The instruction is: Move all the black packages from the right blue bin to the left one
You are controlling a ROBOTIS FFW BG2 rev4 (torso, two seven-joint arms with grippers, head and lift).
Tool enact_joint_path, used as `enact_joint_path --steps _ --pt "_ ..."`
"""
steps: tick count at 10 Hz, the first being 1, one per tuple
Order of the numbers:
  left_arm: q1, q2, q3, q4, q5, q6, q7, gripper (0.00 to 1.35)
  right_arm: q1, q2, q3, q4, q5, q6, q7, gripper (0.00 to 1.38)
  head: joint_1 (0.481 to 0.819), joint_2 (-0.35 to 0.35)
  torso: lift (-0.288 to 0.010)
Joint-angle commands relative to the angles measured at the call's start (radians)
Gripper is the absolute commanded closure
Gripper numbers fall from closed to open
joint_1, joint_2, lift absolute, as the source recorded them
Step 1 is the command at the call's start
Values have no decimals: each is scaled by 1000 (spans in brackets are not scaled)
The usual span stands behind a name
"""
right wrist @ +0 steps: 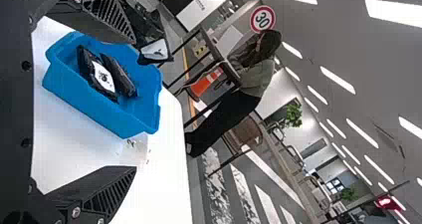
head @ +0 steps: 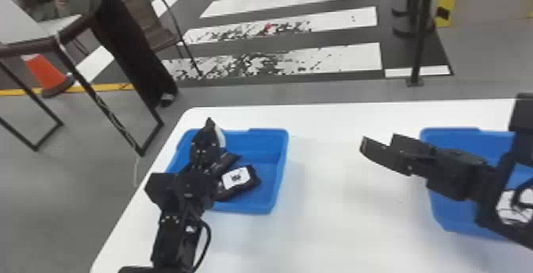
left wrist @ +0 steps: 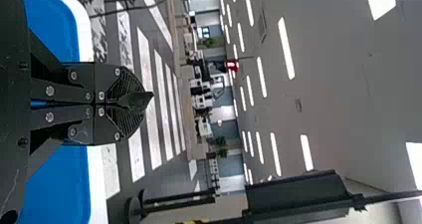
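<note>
Delivery step, apparently after release: left gripper [left wrist: 129, 104] over left blue bin [head: 257, 140], fingers together, holding nothing. Beneath, inside same bin: labelled package [right wrist: 103, 77] and second package [right wrist: 119, 75], side by side. Next requirement, as judged — a straight rise before any sideways travel. Main hazard: contact with bin wall or lying packages; more floor room toward the robot's-right side of the bin. Right gripper [right wrist: 134, 104] above white table [head: 337, 220] between bins, fingers apart — arm across right blue bin [head: 456, 139], contents largely hidden. Widest lateral room between bins, right gripper the chief obstacle.
</note>
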Motion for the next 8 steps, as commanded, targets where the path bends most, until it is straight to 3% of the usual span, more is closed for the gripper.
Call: enact_joint_path --steps 1,2,3,4,5,6,8 --pt "-6 1 12 21 76 4 4 637 11 -3 -18 -15 11 0 2 111 695 350 -154" --pt "4 -4 6 21 114 -57 3 136 24 -3 -41 -52 53 40 0 110 695 350 -154" --pt "18 -5 -26 21 168 -138 0 58 51 -2 -101 -162 143 175 -15 111 695 350 -154" --pt "28 -10 -54 21 200 -266 0 151 119 4 -179 -342 296 251 -72 110 695 350 -154" --pt "48 -10 -86 -9 251 -310 0 185 168 18 -241 -469 414 356 -149 113 695 350 -154" --pt "77 -14 -92 -58 257 -325 -5 188 178 29 -291 -521 522 454 -187 110 695 326 -154" --pt "131 -34 -124 -89 295 -339 -13 191 183 38 -366 -467 593 484 -187 116 695 195 -154"
